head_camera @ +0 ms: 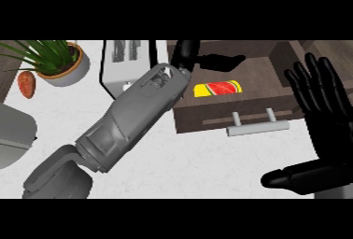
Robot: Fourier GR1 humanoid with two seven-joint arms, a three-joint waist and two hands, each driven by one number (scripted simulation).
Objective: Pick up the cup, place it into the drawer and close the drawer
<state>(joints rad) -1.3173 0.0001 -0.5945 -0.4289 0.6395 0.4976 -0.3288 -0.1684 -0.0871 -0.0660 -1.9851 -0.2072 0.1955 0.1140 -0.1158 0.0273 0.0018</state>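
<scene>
White desk point(207, 163), open drawer point(262, 112) holding cup point(218, 88); left hand point(207, 58) above it released, right hand point(321, 116) open, resting.

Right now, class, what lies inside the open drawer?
Inside the drawer lies a cup on its side, yellow with a red and green pattern. The left hand hangs over the drawer's back part and, with its forearm, hides what lies beneath it.
</scene>
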